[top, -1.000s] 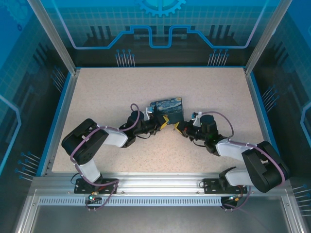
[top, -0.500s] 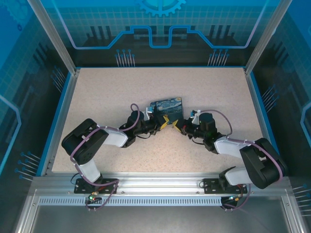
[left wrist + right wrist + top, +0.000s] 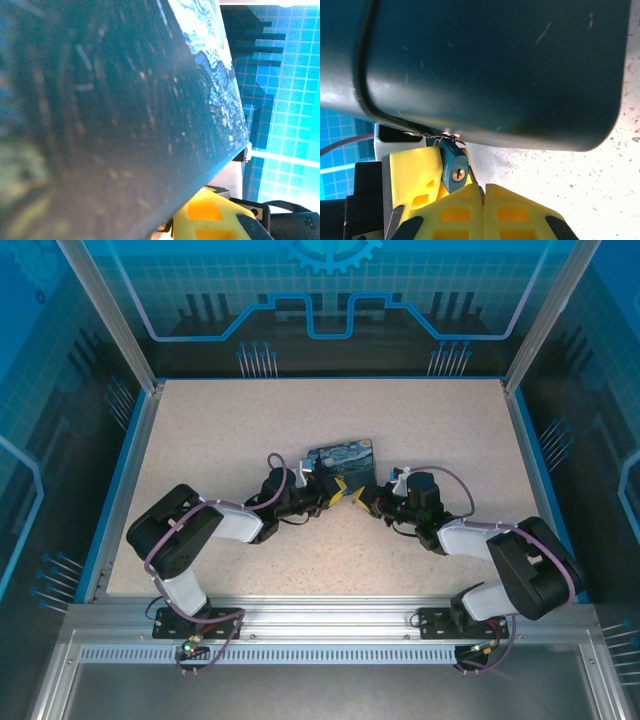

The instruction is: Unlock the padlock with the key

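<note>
The tiny teal padlock [image 3: 453, 164] hangs from the front latch of the painted tin [image 3: 345, 462], its brass keyhole facing my right wrist camera. My left gripper [image 3: 337, 491] is shut on the padlock, with a yellow finger [image 3: 414, 175] on its left side and a sliver of yellow behind it. Just below, my right gripper [image 3: 483, 192] is shut on the key [image 3: 475, 180]. The key is a thin dark blade sticking up past the padlock's right edge, outside the keyhole. In the top view my right gripper [image 3: 361, 498] meets the left one in front of the tin.
The tin's dark underside [image 3: 495, 65] looms over the right wrist view, and its side [image 3: 100, 125] blocks most of the left wrist view. Speckled tabletop [image 3: 430, 420] lies open all around, bounded by a blue rim and an aluminium frame.
My right arm has pushed forward and to the left, bringing its gripper up to the padlock. The left arm has stayed put, and the tin has shifted slightly to the left.
</note>
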Tool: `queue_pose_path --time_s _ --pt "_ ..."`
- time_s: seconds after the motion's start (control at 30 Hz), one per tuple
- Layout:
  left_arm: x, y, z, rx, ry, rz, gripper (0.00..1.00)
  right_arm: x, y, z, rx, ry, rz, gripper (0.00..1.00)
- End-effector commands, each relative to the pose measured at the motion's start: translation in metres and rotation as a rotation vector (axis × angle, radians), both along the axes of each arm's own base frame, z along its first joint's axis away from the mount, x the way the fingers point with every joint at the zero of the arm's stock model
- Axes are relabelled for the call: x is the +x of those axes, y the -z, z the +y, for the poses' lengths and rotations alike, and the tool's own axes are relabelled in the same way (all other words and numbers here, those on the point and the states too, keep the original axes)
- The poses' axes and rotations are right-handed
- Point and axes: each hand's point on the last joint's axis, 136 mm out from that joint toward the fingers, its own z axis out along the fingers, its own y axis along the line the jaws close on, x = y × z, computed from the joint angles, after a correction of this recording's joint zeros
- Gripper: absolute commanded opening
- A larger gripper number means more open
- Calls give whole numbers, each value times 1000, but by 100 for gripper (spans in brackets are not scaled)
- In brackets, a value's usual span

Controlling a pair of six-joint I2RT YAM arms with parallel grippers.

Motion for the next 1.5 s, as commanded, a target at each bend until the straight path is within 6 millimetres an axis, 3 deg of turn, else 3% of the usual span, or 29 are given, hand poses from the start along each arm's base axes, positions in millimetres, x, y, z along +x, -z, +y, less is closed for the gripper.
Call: queue_pose_path --time_s 0.0,0.53,1.03,1.47 --pt "2 -23 -8 -49 26 -47 0 5 -22 11 44 -17 -64 0" --pt "2 -21 -8 -46 23 -46 0 1 -37 13 51 -28 -93 0" --pt "1 -30 -9 -67 31 -58 0 4 -21 15 75 -30 -90 0" --pt "0 -33 -8 -83 27 -65 0 12 -30 14 197 -29 -65 0"
